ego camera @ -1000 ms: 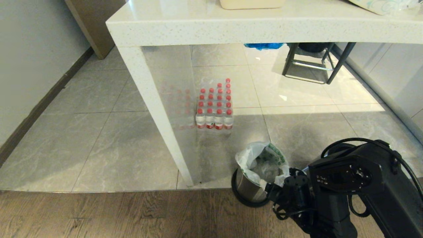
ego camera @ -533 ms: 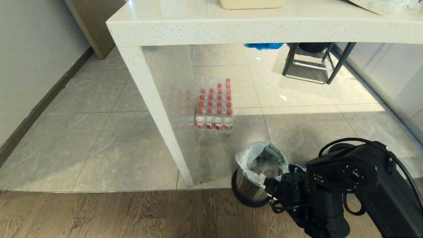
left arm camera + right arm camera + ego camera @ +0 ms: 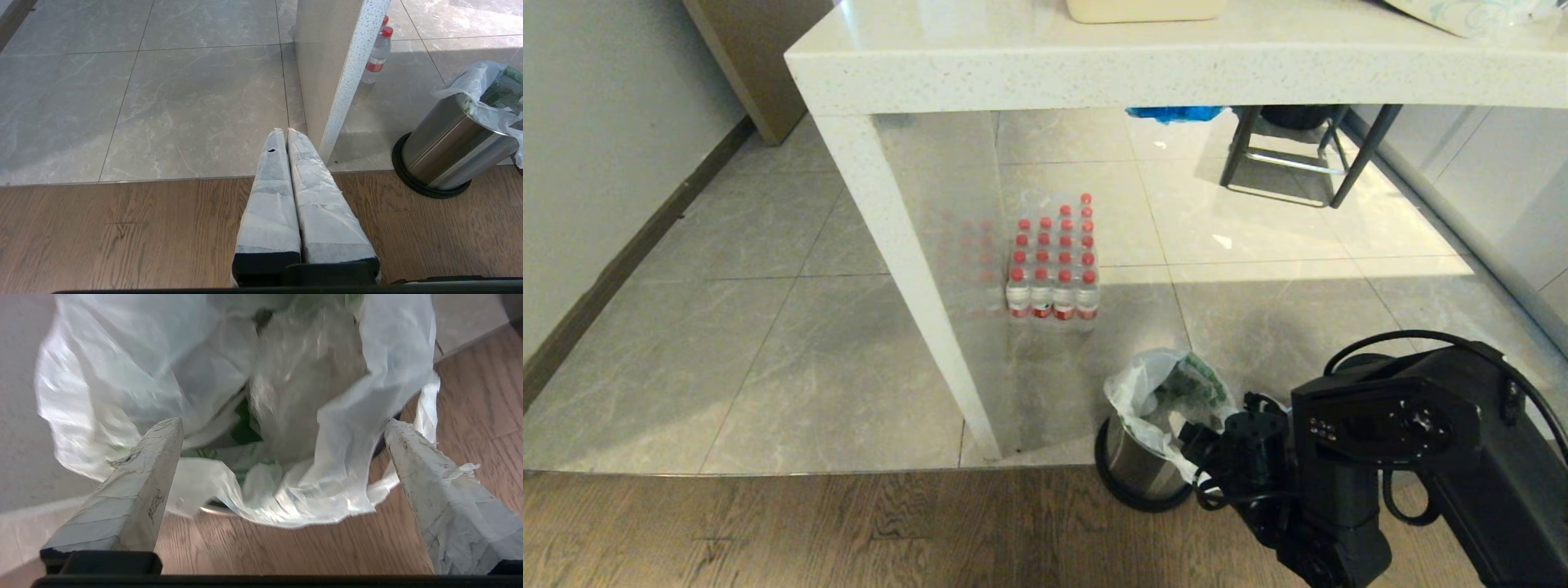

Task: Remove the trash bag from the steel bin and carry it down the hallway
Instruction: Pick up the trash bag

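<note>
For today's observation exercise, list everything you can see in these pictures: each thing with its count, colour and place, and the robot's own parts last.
trash bag: one, white with green print, lining the steel bin, edges draped over its rim.
steel bin: one, shiny silver with a black base ring, on the floor where tile meets wood, beside the table leg.
water bottles: one wrapped pack, clear with red caps, on the tiles under the table.
table: one, white speckled, above the bin.
stool: one, dark legs, behind the table.
blue bag: one, on the far floor, partly hidden.
right gripper: open, pale wrapped fingers either side of the bag's near edge.
left gripper: shut, parked over the wood floor.
</note>
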{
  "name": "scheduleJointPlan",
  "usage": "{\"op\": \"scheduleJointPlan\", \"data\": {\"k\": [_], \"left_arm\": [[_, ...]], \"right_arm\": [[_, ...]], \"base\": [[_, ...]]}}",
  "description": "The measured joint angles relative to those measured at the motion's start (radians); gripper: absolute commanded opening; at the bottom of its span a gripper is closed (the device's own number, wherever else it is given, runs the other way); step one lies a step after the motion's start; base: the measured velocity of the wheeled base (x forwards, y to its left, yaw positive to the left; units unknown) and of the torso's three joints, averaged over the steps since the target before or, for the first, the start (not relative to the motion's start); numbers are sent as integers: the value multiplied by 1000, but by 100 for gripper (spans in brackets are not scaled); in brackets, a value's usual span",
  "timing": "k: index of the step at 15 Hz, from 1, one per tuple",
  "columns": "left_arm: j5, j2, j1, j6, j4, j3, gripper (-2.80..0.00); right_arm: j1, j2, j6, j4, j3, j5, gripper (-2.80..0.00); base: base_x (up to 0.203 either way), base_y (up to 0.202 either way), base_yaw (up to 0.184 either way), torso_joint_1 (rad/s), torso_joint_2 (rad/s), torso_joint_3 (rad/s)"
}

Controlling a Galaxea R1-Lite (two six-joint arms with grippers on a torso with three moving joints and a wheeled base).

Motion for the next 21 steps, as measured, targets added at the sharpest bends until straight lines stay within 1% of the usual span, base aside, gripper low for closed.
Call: {"op": "scheduleJointPlan", "data": {"k": [2, 4, 8, 12, 14, 18, 21], "left_arm": [[0, 0, 0, -1, 0, 0, -280], [0, 0, 0, 0, 0, 0, -280], [0, 0, 0, 0, 0, 0, -280], [0, 0, 0, 0, 0, 0, -280], [0, 0, 0, 0, 0, 0, -280], [0, 0, 0, 0, 0, 0, -280], [0, 0, 0, 0, 0, 0, -280]], "right_arm": [[0, -5, 18, 0, 0, -26, 0], [-1, -4, 50, 0, -11, -29, 0], [0, -3, 58, 0, -18, -33, 0], [0, -19, 59, 7, 79, -14, 0], [1, -20, 59, 19, 93, -4, 0], [1, 9, 54, 13, 20, -12, 0], [1, 27, 46, 10, -6, -12, 0]], "base": [[0, 0, 0, 0, 0, 0], [0, 0, 0, 0, 0, 0], [0, 0, 0, 0, 0, 0], [0, 0, 0, 0, 0, 0], [0, 0, 0, 0, 0, 0], [0, 0, 0, 0, 0, 0], [0, 0, 0, 0, 0, 0]]}}
